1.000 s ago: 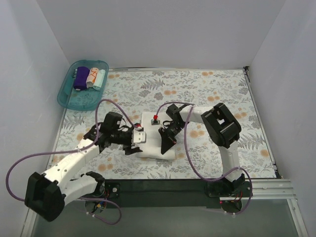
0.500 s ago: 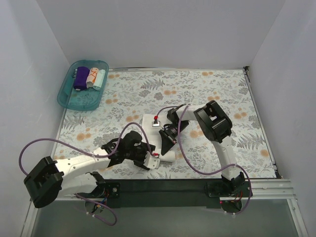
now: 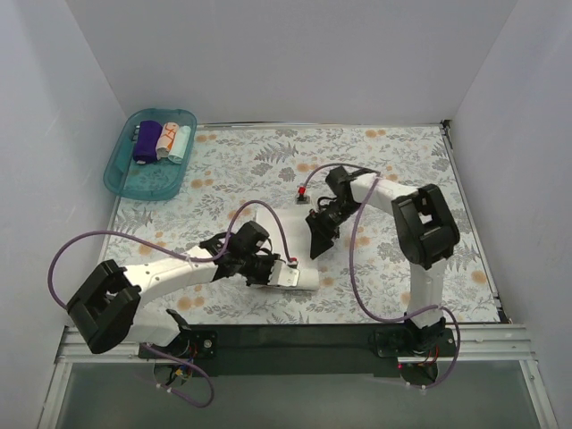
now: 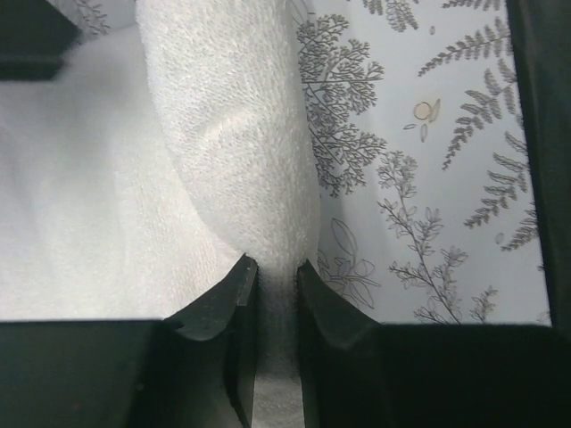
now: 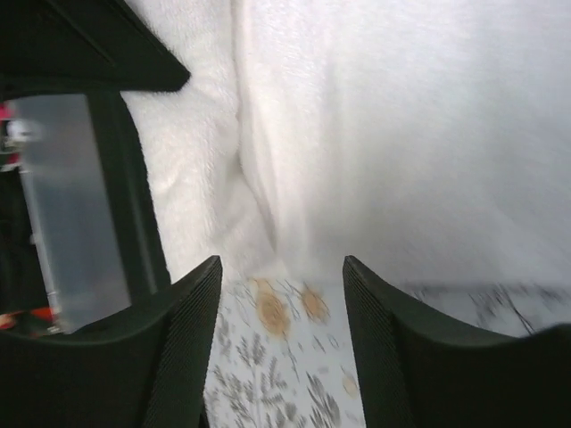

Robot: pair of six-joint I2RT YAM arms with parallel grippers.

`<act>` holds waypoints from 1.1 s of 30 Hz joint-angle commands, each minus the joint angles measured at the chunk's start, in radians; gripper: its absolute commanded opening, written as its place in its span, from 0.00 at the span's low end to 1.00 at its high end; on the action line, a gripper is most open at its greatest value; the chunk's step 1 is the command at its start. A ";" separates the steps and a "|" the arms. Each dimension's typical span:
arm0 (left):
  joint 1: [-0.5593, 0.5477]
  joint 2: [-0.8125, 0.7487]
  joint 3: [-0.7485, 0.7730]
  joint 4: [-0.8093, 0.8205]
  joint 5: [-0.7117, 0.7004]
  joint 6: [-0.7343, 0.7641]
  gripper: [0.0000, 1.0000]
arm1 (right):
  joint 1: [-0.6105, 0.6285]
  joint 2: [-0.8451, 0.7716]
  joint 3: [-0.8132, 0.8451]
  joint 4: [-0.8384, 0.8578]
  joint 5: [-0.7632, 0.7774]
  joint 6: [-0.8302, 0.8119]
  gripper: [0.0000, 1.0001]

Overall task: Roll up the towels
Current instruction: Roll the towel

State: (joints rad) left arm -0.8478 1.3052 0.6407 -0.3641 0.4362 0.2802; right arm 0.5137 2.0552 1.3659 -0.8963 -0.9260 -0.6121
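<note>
From above, the left arm (image 3: 170,273) lay low, stretched from its base at 7 o'clock toward the middle of the surface. The left pincer (image 3: 288,271) sat at the 9 o'clock end of the white towel (image 3: 304,280). The towel lay mostly flat, with only its near edge rolled, on the floral sheet (image 3: 402,179), a little toward 6 o'clock from centre. The right arm (image 3: 420,232) rose and bent back toward 9 o'clock, with the right pincer (image 3: 317,246) pointing down just beside the towel, at about its 3 o'clock. Only this view showed the teal tray (image 3: 134,181) at 10 o'clock, holding a purple roll (image 3: 147,141), a white-orange roll (image 3: 164,138) and a pale teal roll (image 3: 181,141) side by side. The left wrist view showed what the top one could not: the dark fingers (image 4: 236,294) nipped tight on a fold of the white cloth, a rolled ridge running toward 12 o'clock. The right wrist view showed the right pincer spread wide, with only patterned sheet in the gap and the towel's edge just beyond the tips.
</note>
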 commanded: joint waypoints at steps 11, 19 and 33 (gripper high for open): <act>0.220 0.478 0.302 -0.484 0.369 0.065 0.04 | -0.077 -0.631 -0.269 0.180 0.328 -0.060 0.69; 0.288 0.788 0.468 -0.616 0.397 0.140 0.10 | 0.197 -0.710 -0.421 0.362 0.519 -0.015 0.69; 0.343 0.968 0.600 -0.684 0.401 0.209 0.14 | 0.499 -0.564 -0.534 0.681 0.719 -0.052 0.57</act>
State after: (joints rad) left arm -0.5034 2.1864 1.2739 -1.1751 1.1790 0.3962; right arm 0.9852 1.4719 0.8532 -0.3111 -0.2394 -0.6292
